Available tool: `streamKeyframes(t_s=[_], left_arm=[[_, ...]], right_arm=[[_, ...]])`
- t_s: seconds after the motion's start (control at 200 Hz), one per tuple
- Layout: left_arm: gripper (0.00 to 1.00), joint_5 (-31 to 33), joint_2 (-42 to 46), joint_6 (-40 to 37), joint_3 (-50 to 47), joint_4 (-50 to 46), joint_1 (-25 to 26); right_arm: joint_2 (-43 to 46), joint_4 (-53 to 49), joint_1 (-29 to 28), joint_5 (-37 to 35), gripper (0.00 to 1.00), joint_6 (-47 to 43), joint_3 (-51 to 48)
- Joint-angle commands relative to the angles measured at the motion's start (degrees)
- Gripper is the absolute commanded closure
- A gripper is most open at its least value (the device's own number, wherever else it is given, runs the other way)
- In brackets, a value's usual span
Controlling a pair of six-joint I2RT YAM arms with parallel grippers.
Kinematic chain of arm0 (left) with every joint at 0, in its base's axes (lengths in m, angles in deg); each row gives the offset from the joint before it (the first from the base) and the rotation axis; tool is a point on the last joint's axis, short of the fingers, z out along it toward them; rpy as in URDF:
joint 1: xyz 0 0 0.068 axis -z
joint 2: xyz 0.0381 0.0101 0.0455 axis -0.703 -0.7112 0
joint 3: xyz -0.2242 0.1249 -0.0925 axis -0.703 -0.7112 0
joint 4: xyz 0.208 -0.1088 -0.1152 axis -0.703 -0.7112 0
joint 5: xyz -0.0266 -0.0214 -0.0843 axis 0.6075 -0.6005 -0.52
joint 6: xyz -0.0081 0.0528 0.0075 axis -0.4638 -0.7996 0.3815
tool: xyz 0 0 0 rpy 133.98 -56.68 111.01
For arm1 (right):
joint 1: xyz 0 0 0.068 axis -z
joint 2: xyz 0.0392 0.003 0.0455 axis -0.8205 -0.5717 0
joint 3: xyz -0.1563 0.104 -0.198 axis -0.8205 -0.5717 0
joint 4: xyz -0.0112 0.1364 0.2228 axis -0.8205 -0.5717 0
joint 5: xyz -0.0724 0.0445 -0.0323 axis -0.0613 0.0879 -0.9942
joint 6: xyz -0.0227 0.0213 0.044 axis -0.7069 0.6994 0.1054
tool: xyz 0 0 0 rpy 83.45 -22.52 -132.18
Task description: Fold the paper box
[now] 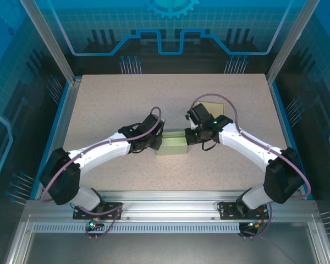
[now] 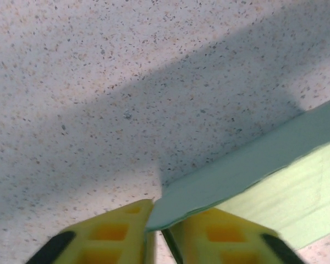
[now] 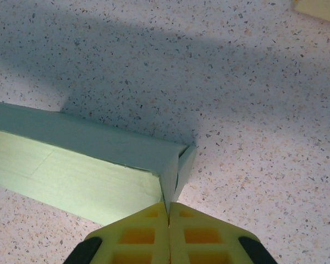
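Speckled beige table (image 1: 126,99) takes up the middle of the top view. L arm (image 1: 99,151) and R arm (image 1: 247,146), both white w/ purple cables, reach inward from the near edge and meet around table centre.

Paper box (image 1: 173,146) lies btwn them, approx centre of table and slightly toward the near edge. It is pale green, long and low, resting flat w/ its long side running L–R. From the wrist cams (image 2: 264,165) (image 3: 88,159) the far side wall looks darker grey-green and the top face lighter yellow-green, w/ a faint crease on it. At the R end a flap stands a bit ajar, showing a thin dark slit. Can't tell what's inside.

Small tan card (image 1: 212,105) lies flat on the table just behind the R arm, apart from the box.

Left claw (image 2: 158,231) is at the box's L end: yellow fingers nearly together, pinching the corner edge of the top panel. Right claw (image 3: 169,212) is at the box's R end: fingers pressed tight together, nipping the thin top edge of the end flap.
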Motion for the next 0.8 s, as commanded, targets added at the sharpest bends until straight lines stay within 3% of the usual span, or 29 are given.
streamKeyframes(t_s=[0.0, 0.07, 0.185, 0.455, 0.795], left_arm=[[0.88, 1.9, -1.2, 0.6, 2.2, -2.9, 0.4], [0.94, 1.4, -1.7, 1.0, 2.7, -3.3, 0.5], [0.94, 1.0, -2.6, 1.8, 3.3, -4.3, 0.5], [0.88, -0.1, -2.8, 5.1, 3.8, -4.2, 1.2], [0.88, -2.8, -3.0, 8.7, 3.3, 0.0, 2.6]], right_arm=[[-0.4, -1.6, -1.1, 0.0, 0.92, 0.3, 1.9], [-0.5, -1.6, -1.1, 0.2, 0.92, 0.4, 2.1], [-0.8, -1.5, -1.2, 0.7, 0.92, 0.4, 2.2], [-1.6, -0.6, -1.6, 2.1, 0.94, 0.9, 2.1], [-3.8, 1.0, -2.9, 3.5, 0.96, 2.0, 2.5]])
